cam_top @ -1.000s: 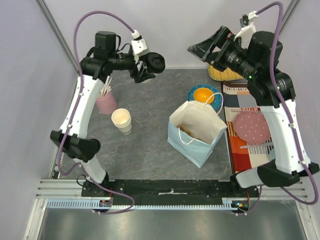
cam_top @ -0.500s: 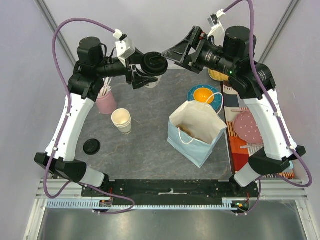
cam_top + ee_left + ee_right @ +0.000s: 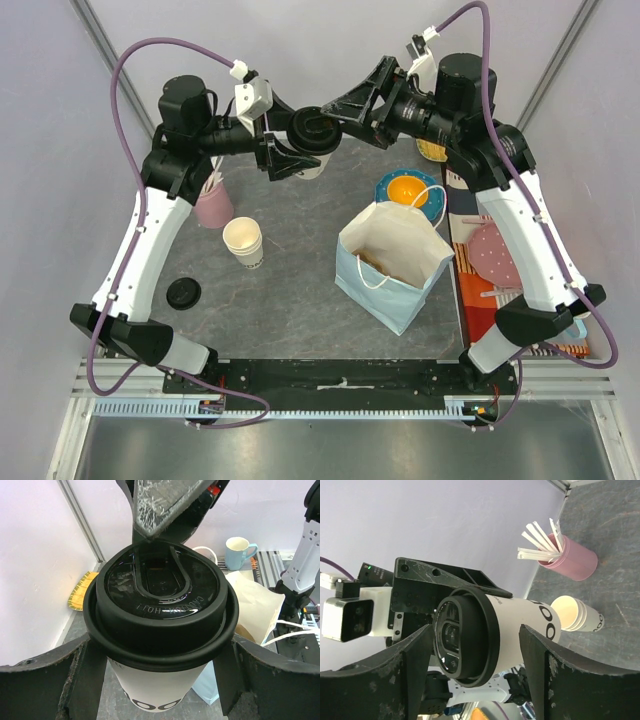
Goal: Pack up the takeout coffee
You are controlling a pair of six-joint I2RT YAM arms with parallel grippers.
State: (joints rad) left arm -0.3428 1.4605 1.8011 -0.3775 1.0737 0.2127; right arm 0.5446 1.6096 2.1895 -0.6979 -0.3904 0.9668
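Left gripper (image 3: 297, 147) is clamped on the takeout coffee (image 3: 313, 128). Its fingers (image 3: 44, 680) press the white wall from both sides just under the rim of the black lid. The cup hangs about upright in the air over the far part of the table (image 3: 290, 300).

Right gripper (image 3: 332, 113) meets the cup from the right with its jaws spread wide and nothing held. Its fingers (image 3: 555, 670) stand apart on either side of the lid. In the left wrist view one tip reaches over the lid's rim, but whether it touches cannot be told.

On the grey table, a pale blue paper bag (image 3: 395, 270) stands open right of centre, nearer than the raised cup. A blue dish with a yellow middle (image 3: 432, 197) sits just beyond the bag's far edge.

At the far left is a pink cup of white sticks (image 3: 212, 205), below the left arm. The stacked paper cups (image 3: 244, 243) stand just beside it, to the near right. The left wrist view shows a pale blue mug (image 3: 239, 550) beyond the bag. A loose black lid (image 3: 183, 293) lies flat on the left side, nearer than the stacked cups and well apart from the bag.
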